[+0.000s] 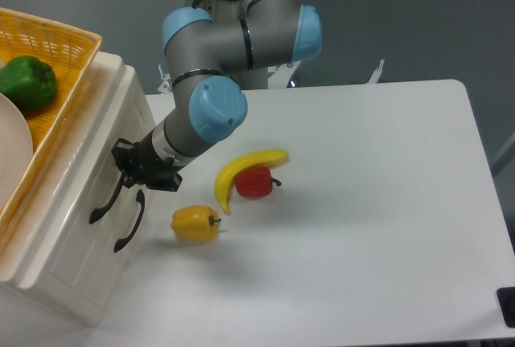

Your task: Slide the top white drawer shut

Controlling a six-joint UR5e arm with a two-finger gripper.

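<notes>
Top white drawer (84,194) nearly flush with cabinet, under yellow basket (48,49); gripper (129,171) against handle (109,200), jaws' state unclear, perhaps around it. Risk: pushing on, jamming or tipping cabinet.

I see the white table (386,202) carrying banana (241,171), red pepper (255,182) (touching it), yellow pepper (195,223), all left of centre.

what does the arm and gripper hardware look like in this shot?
The arm has silver-grey cylindrical links and chunky joints with light blue round end caps, the nearest on the wrist. A polished metal tube rises at the top. The gripper is compact and black. No loose cables or readable markings show.
</notes>
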